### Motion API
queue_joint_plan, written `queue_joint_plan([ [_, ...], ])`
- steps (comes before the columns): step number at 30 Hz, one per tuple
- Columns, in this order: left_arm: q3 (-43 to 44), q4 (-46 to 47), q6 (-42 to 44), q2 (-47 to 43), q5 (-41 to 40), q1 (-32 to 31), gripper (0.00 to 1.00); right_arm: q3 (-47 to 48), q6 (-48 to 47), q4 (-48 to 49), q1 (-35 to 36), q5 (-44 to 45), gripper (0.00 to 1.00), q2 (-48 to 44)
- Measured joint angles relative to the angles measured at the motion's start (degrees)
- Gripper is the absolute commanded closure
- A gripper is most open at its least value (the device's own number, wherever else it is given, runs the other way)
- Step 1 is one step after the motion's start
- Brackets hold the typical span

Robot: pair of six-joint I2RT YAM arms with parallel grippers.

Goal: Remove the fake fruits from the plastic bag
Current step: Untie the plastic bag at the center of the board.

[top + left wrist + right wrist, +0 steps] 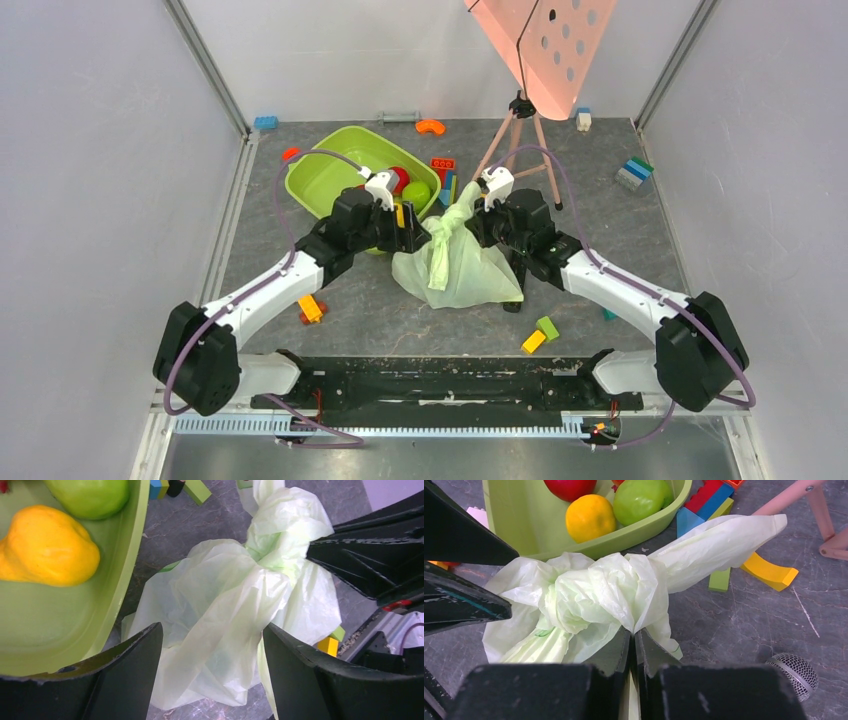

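Plastic bag (455, 268), pale green and translucent, lying on the grey table (620, 230) just beside the lime-green tub (325, 180), off the tub corner that faces my right arm. The bag's upper part is bunched into a crumpled knot. One twisted tail of film points toward the coloured blocks (704, 502) that lie close against the outside of the tub. My left gripper (212, 630) stands between the tub and the bag with its jaws spread wide. One finger (127, 675) lies along the tub's outer wall and the other (310, 680) is on the side away from the tub, so the loose body of the bag sits in the gap between them, ungripped. My right gripper (631, 642) meets the bag from the side away from the tub. Its two fingers are pressed together with a thin fold of the film pinched between the pads, just under the knot. Inside the tub rest a round green fruit (640, 500), a yellow pear (45, 547) touching the tub floor beside it, and a red fruit (569, 486) farther in. What the bag itself contains I cannot tell, since the crinkled film hides it in every view. To the right of the tub, a tripod (520, 140) stands on the table, and a microphone head (794, 672) lies well apart from the tub.
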Motion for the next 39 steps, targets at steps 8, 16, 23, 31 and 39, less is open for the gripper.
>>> queue_joint_plan([
  [8, -1.42, 2.78, 1.92, 0.87, -1.79, -0.26, 0.25, 0.00, 0.04, -0.74, 0.00, -3.10, 0.96, -0.61],
  [16, -1.07, 4.02, 3.76, 1.51, -3.91, -1.62, 0.36, 0.00, 0.74, -1.11, 0.00, -7.69, 0.97, -0.63],
  [23, -0.20, 4.33, 5.99, 3.76, -5.27, -3.21, 0.70, 0.00, 1.53, -1.49, 0.00, -9.68, 0.98, -0.68],
  [31, -0.04, 4.35, 6.36, 3.82, -5.38, -3.48, 0.98, -0.04, 2.73, -2.75, 0.04, -7.21, 0.97, -3.28],
  [39, -0.11, 1.75, 3.43, -1.95, -7.58, -4.00, 0.98, -3.48, 7.06, -4.46, 0.55, 5.22, 0.95, -11.63],
])
